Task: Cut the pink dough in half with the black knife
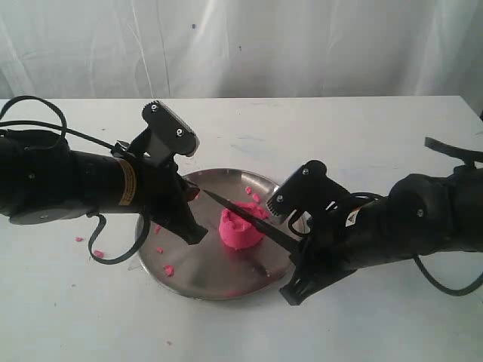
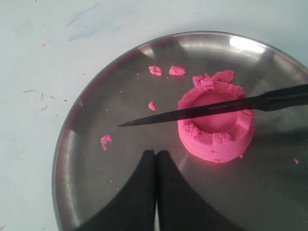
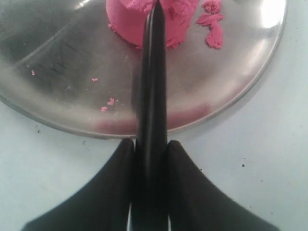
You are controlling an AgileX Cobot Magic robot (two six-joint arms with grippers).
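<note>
Pink dough [image 2: 215, 126], one dented lump, near middle of steel plate [image 1: 189, 271], toward front edge of bench [image 1: 362, 136]. Right gripper [image 3: 150, 159] clenched on knife [image 2: 211, 109] handle; blade laid across dough top, tip past lump. Left gripper [image 2: 155, 161] clenched empty, fingers together over plate beside dough, apart from it. Pink crumbs [image 2: 166, 70] scattered on plate and bench.

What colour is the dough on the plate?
Bright pink dough, clearest in the left wrist view.
</note>
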